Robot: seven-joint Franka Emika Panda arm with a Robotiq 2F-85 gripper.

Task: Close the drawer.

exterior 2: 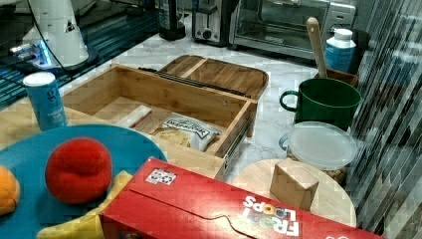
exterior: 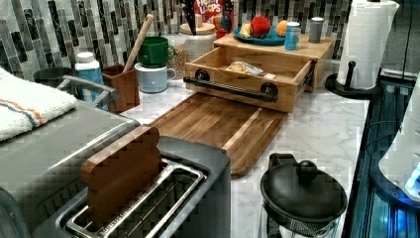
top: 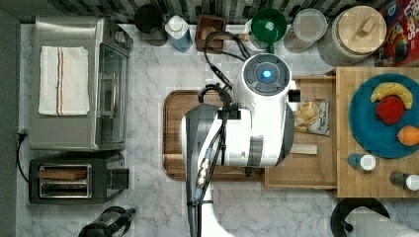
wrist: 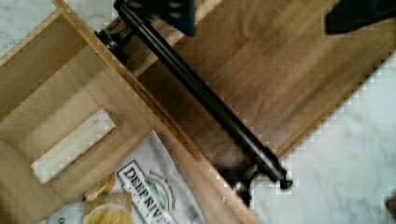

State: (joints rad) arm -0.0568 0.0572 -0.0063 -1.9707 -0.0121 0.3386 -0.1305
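— Where's the drawer?
— Pulled open over the cutting board, black bar handle facing that same board.
— Jaws?
— Open; arm hangs above the front edge.

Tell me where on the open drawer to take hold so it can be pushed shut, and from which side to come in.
Take the drawer by its black bar handle, near the middle between the two mounts. Come from the cutting board side: the bar runs across the drawer's front and stands off the wood, leaving a gap for fingers. Pushing on the middle should keep the drawer from skewing on its slides. A chip bag lies inside, below the rim.
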